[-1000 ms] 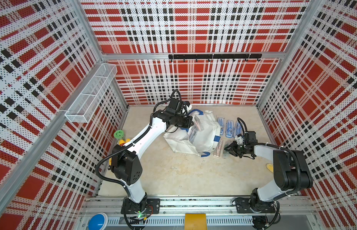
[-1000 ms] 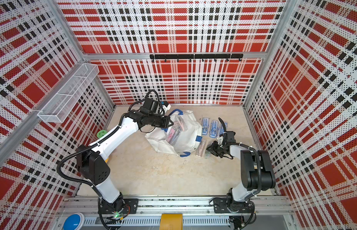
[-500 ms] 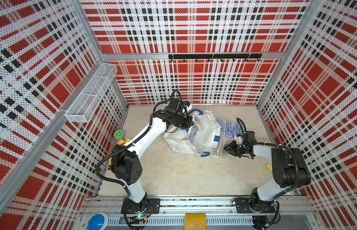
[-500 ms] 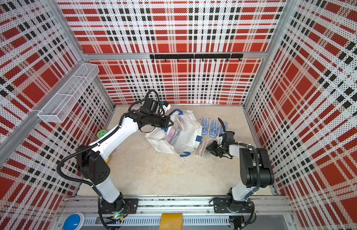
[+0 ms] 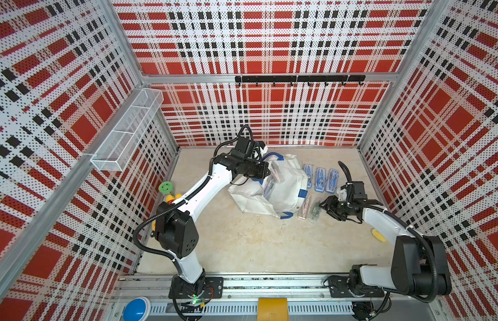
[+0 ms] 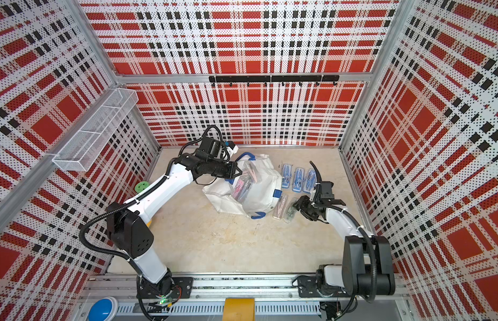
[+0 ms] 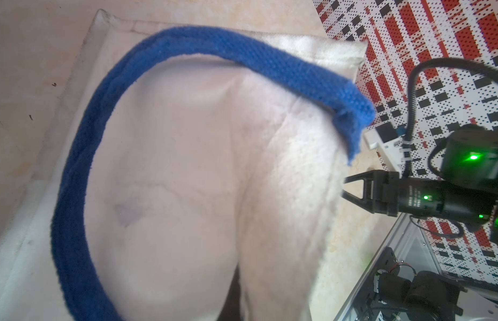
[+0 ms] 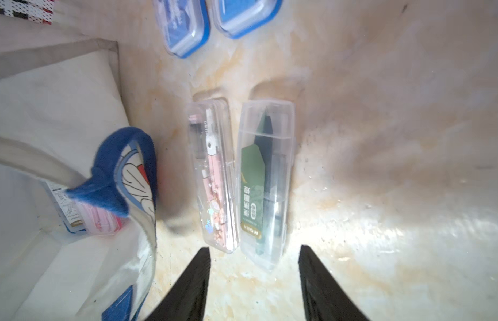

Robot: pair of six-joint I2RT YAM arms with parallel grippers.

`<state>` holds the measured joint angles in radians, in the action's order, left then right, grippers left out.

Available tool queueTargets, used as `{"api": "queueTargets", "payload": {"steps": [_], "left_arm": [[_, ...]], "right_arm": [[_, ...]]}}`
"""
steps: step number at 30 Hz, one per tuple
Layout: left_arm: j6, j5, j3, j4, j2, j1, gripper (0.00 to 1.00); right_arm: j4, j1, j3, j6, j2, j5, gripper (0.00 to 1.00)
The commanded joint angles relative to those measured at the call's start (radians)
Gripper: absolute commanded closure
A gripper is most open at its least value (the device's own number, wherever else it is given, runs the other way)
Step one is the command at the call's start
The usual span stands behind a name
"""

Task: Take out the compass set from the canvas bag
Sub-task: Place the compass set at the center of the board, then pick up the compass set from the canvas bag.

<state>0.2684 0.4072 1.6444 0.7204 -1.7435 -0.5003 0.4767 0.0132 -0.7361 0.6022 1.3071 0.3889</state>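
Observation:
The white canvas bag (image 5: 281, 194) (image 6: 260, 194) lies slumped mid-table, mouth open, with pink compass set cases (image 5: 271, 178) showing inside. My left gripper (image 5: 266, 171) (image 6: 237, 172) is shut on the bag's far rim by the blue handle (image 7: 75, 180); fabric (image 7: 186, 180) hides its jaws in the left wrist view. To the bag's right lie a clear green compass set case (image 8: 266, 183) (image 5: 314, 212) and a pink one (image 8: 214, 178) side by side. My right gripper (image 8: 254, 247) (image 5: 324, 207) stands open above the table, just to the right of the green case, holding nothing.
Three blue cases (image 5: 320, 178) lie in a row behind the two clear ones. A green and yellow toy (image 5: 166, 187) sits by the left wall, a yellow object (image 5: 378, 235) by the right. A mesh basket (image 5: 128, 133) and hook rail (image 5: 298, 79) hang on the walls.
My right gripper's jaws have gone from shut to open, and the green case lies free on the table before them. The left arm and the bag have not moved.

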Motion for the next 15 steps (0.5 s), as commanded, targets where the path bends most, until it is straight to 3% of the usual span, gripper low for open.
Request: {"api": "queueTargets", "payload": {"steps": [1, 10, 15], "left_arm": [[-0.001, 0.019, 0.035, -0.006, 0.025, -0.006, 1.00], [0.006, 0.022, 0.047, -0.006, 0.018, -0.010, 1.00], [0.009, 0.023, 0.048, -0.005, 0.018, -0.012, 1.00]], "right_arm": [[0.064, 0.044, -0.076, 0.017, -0.066, -0.069, 0.49], [0.066, 0.386, -0.265, 0.016, -0.045, -0.248, 0.53], [-0.019, 0.512, -0.307, 0.064, 0.066, -0.231, 0.54]]}}
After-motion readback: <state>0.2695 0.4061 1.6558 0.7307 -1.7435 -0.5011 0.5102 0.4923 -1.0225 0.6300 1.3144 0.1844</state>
